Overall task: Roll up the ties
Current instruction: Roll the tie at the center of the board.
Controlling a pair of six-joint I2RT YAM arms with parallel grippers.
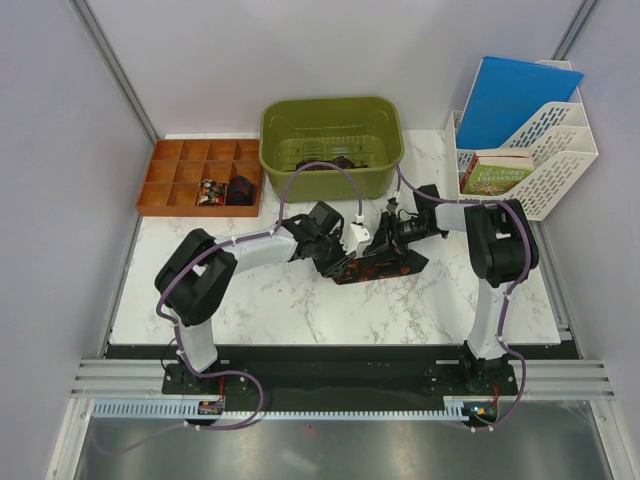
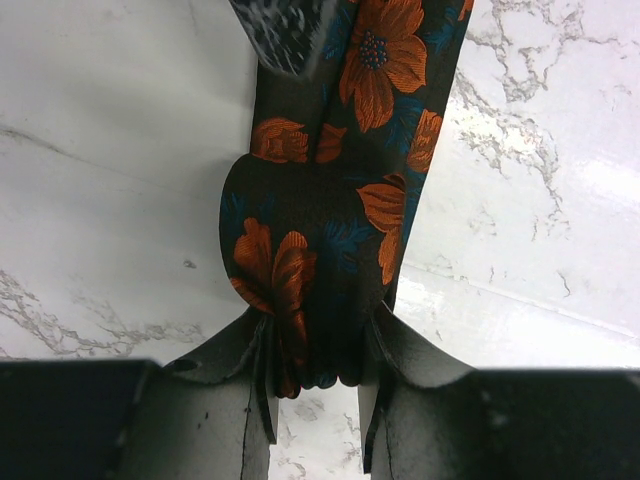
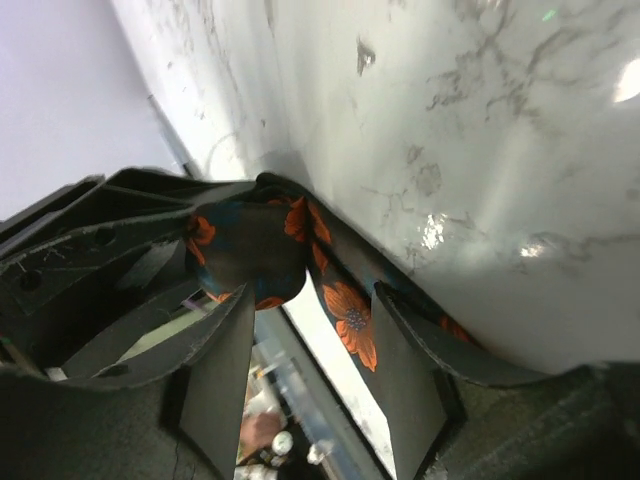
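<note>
Found the tie (image 1: 378, 266) at mid-desk (image 1: 250, 300), btw. the two arms, in front of green bin (image 1: 330, 110). Saw left gripper (image 2: 318, 350) clamped on a folded end of the tie, w/ fabric bunched btw. its fingers (image 2: 235, 355). Traced long axis from there straight away from left wrist, flat on desk, towards right arm. Saw right gripper (image 3: 310, 320) w/ fingers (image 3: 225, 370) apart, gripping nothing. Noted a rounded bulge of the tie just beyond its tips, strip passing thru the gap. Judged both arms about equally near, w/ hold on left side only. Judged next move to need right fingers set across the strip, perpendicular to long axis. Noted what looked like rolled ties (image 1: 240, 190) in orange tray (image 1: 160, 195).
</note>
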